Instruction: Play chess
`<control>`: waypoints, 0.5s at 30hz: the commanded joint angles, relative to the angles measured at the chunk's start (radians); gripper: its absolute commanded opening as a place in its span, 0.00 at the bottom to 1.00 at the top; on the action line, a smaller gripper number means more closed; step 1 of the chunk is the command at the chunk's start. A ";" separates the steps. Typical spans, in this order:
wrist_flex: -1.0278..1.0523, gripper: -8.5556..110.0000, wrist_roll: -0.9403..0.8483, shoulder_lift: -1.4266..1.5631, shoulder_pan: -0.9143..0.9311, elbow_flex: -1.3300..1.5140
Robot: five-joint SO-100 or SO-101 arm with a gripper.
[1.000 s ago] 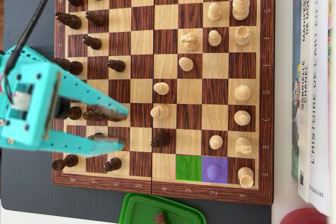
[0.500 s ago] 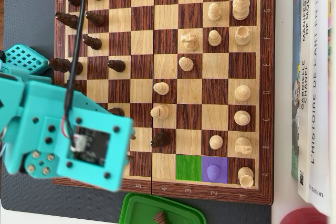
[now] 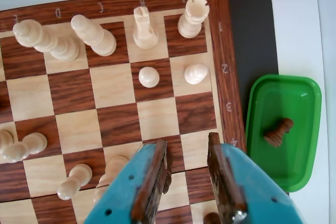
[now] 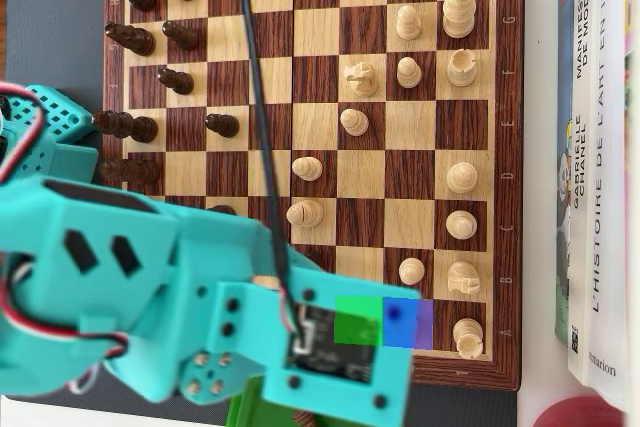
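The wooden chessboard [image 3: 115, 124] fills the wrist view. White back-rank pieces stand along its top: a rook [image 3: 193, 17], a knight [image 3: 144, 27], a bishop [image 3: 94, 35]. Two white pawns [image 3: 149, 76] stand in front of them. My teal gripper [image 3: 187, 141] with brown pads hangs over the board's right edge squares, open, with nothing between the jaws. A dark piece's top [image 3: 211, 217] peeks out at the bottom by the right finger. In the overhead view the arm [image 4: 150, 287] hides the gripper; dark pieces [image 4: 140, 42] stand on the left and white pieces [image 4: 460, 177] on the right.
A green tray [image 3: 294, 98] lies right of the board on a dark mat, with a dark pawn [image 3: 278, 132] on its side in it. White pieces [image 3: 74, 181] stand left of the gripper. Books [image 4: 595, 147] lie along the board's right side in the overhead view.
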 commanded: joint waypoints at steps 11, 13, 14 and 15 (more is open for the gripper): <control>0.003 0.18 -0.015 -0.295 0.043 -0.310; 0.017 0.18 -0.046 -0.330 0.046 -0.345; 0.029 0.18 -0.055 -0.348 0.046 -0.368; 0.041 0.18 -0.060 -0.365 0.048 -0.388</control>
